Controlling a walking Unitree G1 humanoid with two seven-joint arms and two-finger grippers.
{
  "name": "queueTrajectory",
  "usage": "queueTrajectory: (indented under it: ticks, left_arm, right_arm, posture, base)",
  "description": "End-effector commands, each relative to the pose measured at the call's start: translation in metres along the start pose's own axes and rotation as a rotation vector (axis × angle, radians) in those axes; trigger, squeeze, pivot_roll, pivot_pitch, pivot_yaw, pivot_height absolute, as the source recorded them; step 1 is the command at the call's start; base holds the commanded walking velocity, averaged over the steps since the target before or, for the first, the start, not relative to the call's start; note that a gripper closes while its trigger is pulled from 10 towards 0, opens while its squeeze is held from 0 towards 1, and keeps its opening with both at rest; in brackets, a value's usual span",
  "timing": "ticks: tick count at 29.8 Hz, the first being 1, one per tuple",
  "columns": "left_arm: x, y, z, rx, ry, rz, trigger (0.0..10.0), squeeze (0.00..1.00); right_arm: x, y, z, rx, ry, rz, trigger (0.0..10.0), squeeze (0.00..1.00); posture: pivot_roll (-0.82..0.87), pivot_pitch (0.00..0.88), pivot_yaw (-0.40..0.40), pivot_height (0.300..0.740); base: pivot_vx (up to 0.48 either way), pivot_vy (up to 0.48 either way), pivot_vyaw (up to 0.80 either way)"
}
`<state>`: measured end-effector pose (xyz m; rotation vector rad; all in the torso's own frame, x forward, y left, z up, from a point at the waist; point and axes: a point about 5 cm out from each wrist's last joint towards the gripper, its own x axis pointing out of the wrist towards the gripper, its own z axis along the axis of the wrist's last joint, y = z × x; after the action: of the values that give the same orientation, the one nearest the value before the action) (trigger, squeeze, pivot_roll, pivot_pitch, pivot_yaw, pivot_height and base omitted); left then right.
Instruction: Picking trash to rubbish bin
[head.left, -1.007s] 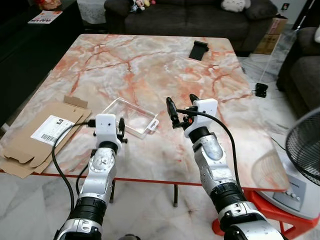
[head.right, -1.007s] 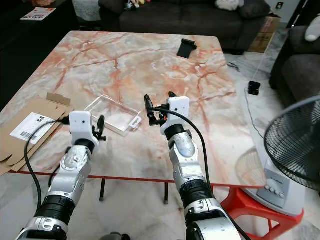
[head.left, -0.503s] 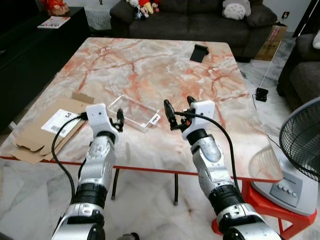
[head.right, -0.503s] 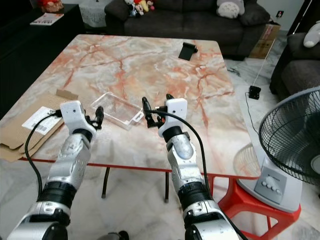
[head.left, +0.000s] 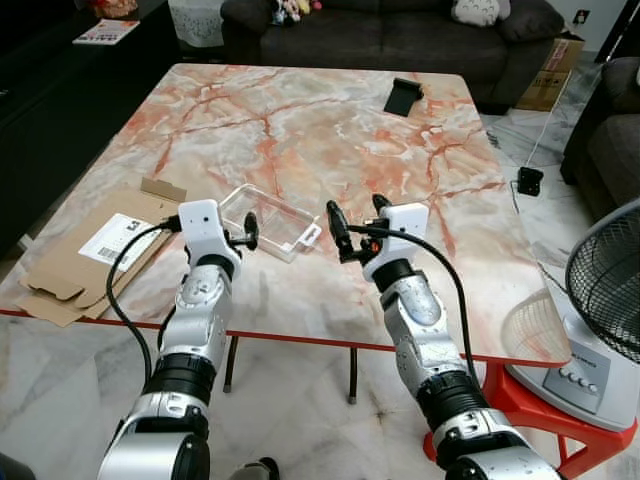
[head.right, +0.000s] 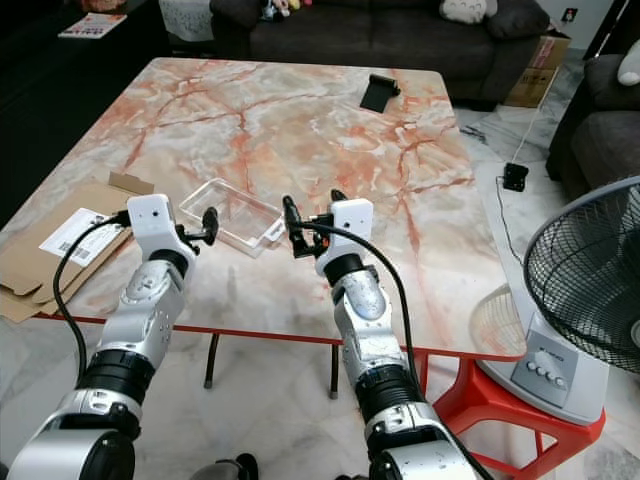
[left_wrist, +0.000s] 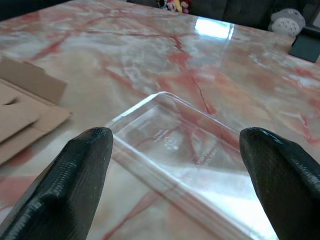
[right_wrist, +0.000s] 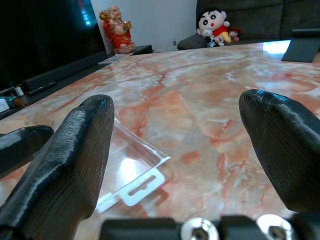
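Lying flat near the marble worktop's (head.left: 330, 110) front edge, your clear plastic tray (head.left: 271, 221) sits between both claws. Your left claw (head.left: 240, 233) hovers wide at its near-left edge; your right claw (head.left: 355, 222) hangs wide just beside its hang-tab end. Flattened cardboard (head.left: 90, 250) lies further left.

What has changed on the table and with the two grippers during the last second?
The left gripper has moved forward to the near edge of the clear plastic tray, fingers open on both sides of it. It has not yet grasped anything. The right gripper stays open beside the tray's tab. The tray, flattened cardboard and black phone stand lie unmoved; the camera shifted.
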<state>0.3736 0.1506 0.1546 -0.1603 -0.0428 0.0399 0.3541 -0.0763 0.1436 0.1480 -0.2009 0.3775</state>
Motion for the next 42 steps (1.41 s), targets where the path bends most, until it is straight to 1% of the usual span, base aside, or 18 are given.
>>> queueTrajectory:
  ticks: [1,2,3,8,10,11,12,14,16,19,21,23,24,26,29,31,36,42]
  left_arm:
    - [0.002,-0.001,-0.001,-0.008,0.024,-0.002,10.0,1.0]
    - [0.003,-0.001,-0.001,-0.003,0.028,0.005,10.0,1.0]
    - [0.005,-0.001,-0.001,-0.017,0.04,0.024,10.0,0.0]
    - [0.011,0.0,0.002,-0.079,0.067,0.064,10.0,0.0]
    - [0.014,-0.004,0.006,-0.079,0.058,0.057,10.0,0.0]
    - [0.017,-0.007,0.011,-0.094,0.053,0.07,10.0,0.0]
    - [0.017,-0.007,0.011,-0.094,0.053,0.07,10.0,0.0]
    - [0.02,-0.009,0.014,-0.124,0.069,0.116,10.0,0.0]
    - [0.021,-0.01,0.014,-0.142,0.081,0.128,10.0,0.0]
    - [0.023,-0.015,0.014,-0.127,0.092,0.123,10.0,0.0]
    - [0.023,-0.015,0.014,-0.127,0.093,0.125,10.0,0.0]
    - [0.024,-0.018,0.012,-0.113,0.146,0.176,10.0,0.0]
    - [0.024,-0.018,0.012,-0.113,0.146,0.176,10.0,0.0]
    - [0.024,-0.019,0.012,-0.087,0.158,0.191,10.0,0.0]
    - [0.025,-0.023,0.013,-0.065,0.16,0.189,10.0,0.0]
    - [0.025,-0.025,0.013,-0.065,0.162,0.194,10.0,0.0]
    - [0.023,-0.025,0.009,-0.045,0.194,0.216,10.0,0.0]
    - [0.022,-0.022,0.002,-0.042,0.254,0.251,10.0,0.0]
  right_arm:
    - [-0.002,0.002,-0.001,0.002,0.005,0.006,10.0,0.0]
    - [-0.002,0.002,-0.001,0.003,0.006,0.006,10.0,0.0]
    - [-0.002,0.002,-0.002,0.004,0.007,0.007,10.0,0.0]
    - [-0.004,0.004,-0.003,0.006,0.009,0.01,10.0,0.0]
    - [-0.005,0.004,-0.003,0.007,0.011,0.012,10.0,0.0]
    - [-0.006,0.004,-0.004,0.008,0.011,0.014,10.0,0.0]
    - [-0.006,0.004,-0.004,0.008,0.011,0.014,10.0,0.0]
    - [-0.008,0.004,-0.004,0.009,0.011,0.017,10.0,0.0]
    - [-0.008,0.004,-0.004,0.009,0.012,0.018,10.0,0.0]
    - [-0.008,0.005,-0.004,0.01,0.014,0.022,10.0,0.0]
    - [-0.008,0.005,-0.004,0.01,0.014,0.022,10.0,0.0]
    - [-0.009,0.006,-0.004,0.012,0.011,0.03,10.0,0.0]
    - [-0.009,0.006,-0.004,0.012,0.011,0.03,10.0,0.0]
    - [-0.01,0.006,-0.004,0.012,0.011,0.032,10.0,0.0]
    - [-0.011,0.007,-0.005,0.014,0.012,0.035,10.0,0.0]
    - [-0.011,0.007,-0.005,0.016,0.012,0.036,10.0,0.0]
    - [-0.013,0.009,-0.006,0.019,0.014,0.039,10.0,0.0]
    - [-0.014,0.01,-0.006,0.023,0.016,0.04,10.0,0.0]
  posture:
    - [0.14,0.159,0.001,0.74]
    - [0.14,0.161,0.003,0.74]
    - [0.13,0.162,0.002,0.74]
    - [0.13,0.17,0.003,0.74]
    - [0.13,0.176,0.004,0.74]
    - [0.13,0.179,0.004,0.74]
    - [0.13,0.179,0.004,0.74]
    - [0.12,0.187,0.005,0.74]
    - [0.12,0.191,0.007,0.74]
    - [0.12,0.192,0.008,0.74]
    - [0.12,0.192,0.008,0.74]
    - [0.11,0.194,0.016,0.74]
    - [0.11,0.194,0.016,0.74]
    - [0.11,0.195,0.019,0.74]
    - [0.11,0.194,0.024,0.74]
    - [0.11,0.192,0.026,0.74]
    - [0.11,0.191,0.033,0.74]
    - [0.11,0.195,0.04,0.74]
  base:
    - [0.0,0.0,0.0]
    - [0.0,0.0,0.0]
    - [0.0,0.0,0.0]
    - [0.0,0.0,0.0]
    - [0.0,0.0,0.0]
    - [0.0,0.0,0.0]
    - [0.0,0.0,0.0]
    - [0.0,0.0,0.0]
    - [0.0,0.0,0.0]
    - [0.0,0.0,0.0]
    - [0.0,0.0,0.0]
    - [0.0,0.0,0.0]
    - [0.0,0.0,0.0]
    - [0.0,0.0,0.0]
    - [0.0,0.0,0.0]
    - [0.0,0.0,0.0]
    - [0.0,0.0,0.0]
    - [0.0,0.0,0.0]
